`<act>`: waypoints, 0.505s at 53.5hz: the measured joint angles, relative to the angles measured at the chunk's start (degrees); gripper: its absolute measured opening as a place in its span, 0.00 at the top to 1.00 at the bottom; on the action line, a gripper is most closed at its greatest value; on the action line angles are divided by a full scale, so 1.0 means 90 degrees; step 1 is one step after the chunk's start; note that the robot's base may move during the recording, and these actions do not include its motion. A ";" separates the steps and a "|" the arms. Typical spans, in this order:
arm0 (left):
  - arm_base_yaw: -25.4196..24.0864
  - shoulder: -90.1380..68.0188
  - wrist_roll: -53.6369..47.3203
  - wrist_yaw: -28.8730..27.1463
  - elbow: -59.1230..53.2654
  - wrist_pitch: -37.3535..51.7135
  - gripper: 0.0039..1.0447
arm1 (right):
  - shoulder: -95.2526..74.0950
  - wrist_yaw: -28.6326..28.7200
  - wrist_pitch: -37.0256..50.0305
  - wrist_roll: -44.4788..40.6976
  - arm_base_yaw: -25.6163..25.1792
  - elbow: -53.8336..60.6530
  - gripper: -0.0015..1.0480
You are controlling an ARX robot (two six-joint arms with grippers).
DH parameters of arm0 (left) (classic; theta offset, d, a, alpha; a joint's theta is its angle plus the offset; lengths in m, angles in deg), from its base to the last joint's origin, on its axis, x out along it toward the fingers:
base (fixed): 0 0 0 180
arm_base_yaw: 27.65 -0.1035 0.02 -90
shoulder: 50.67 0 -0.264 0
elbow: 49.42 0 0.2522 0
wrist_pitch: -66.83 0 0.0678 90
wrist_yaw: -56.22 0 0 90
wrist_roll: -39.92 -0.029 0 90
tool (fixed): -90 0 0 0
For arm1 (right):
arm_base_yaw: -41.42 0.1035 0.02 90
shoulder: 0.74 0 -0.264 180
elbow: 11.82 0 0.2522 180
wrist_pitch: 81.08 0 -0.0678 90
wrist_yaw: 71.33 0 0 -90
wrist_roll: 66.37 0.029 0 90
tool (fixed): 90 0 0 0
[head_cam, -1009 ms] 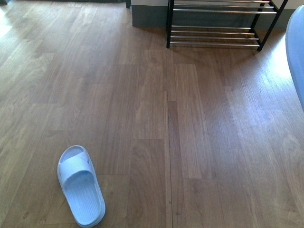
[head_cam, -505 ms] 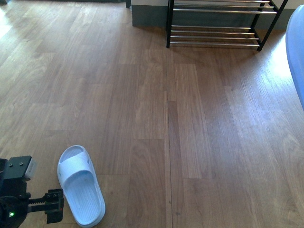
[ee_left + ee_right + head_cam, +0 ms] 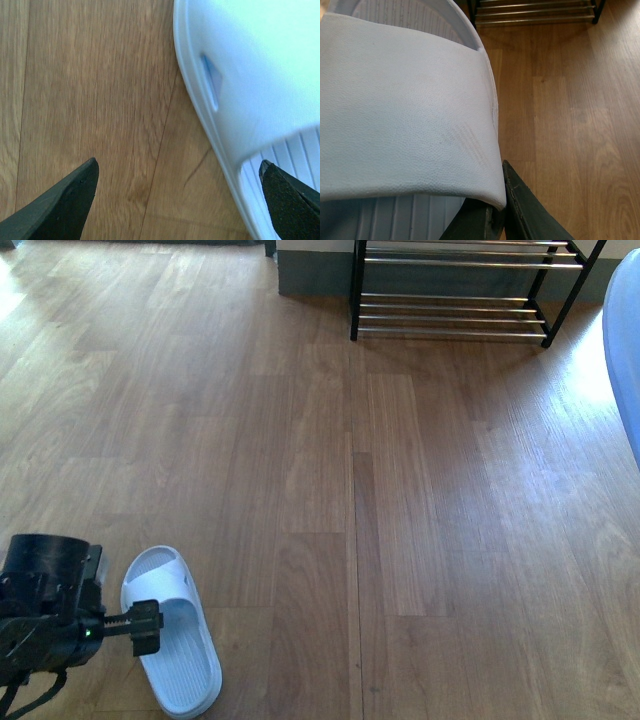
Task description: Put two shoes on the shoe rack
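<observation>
Front view: We see a brown wood-plank floor (image 3: pixel 400 500). A pale blue moulded plastic slide sandal (image 3: pixel 175 645) lies flat on it, close to us at the lower left, toe opening pointing away. The black left gripper (image 3: pixel 148 628) hangs beside the sandal's strap, which we judge to be the approach for a pick. Far off, against the wall, stands the shoe rack with black side frames and shiny chrome bars (image 3: pixel 455 315). Two of its tiers show, both bare. At the right edge a pale blue curve is a second pale blue moulded slide sandal (image 3: pixel 625 360), raised off the floor.

Left wrist view: The left gripper (image 3: pixel 180 200) is spread wide and grasps nothing. One black fingertip (image 3: pixel 70 200) is over bare floor. The other is over the ribbed footbed, so the sandal's side wall (image 3: pixel 250 75) lies between them, ready to be pinched.

Right wrist view: The second pale blue moulded slide sandal (image 3: pixel 405 110) fills the left half of the frame. The right gripper (image 3: pixel 495 212) looks clenched on the strap's edge, carrying the sandal with the shoe rack (image 3: pixel 535 12) ahead.

Count: two sandals, one rack, two grippers. No sneakers are in view.
</observation>
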 joint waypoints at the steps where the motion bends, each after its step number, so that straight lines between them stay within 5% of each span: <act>1: 0.0024 -0.0027 0.0022 0.0002 0.0124 -0.0100 0.09 | 0.0000 0.0000 0.0000 0.0000 0.0000 0.0000 0.99; 27: 0.0522 -0.0367 0.0066 -0.0022 0.1462 -0.1353 0.09 | 0.0000 0.0000 0.0000 0.0000 0.0000 0.0000 0.99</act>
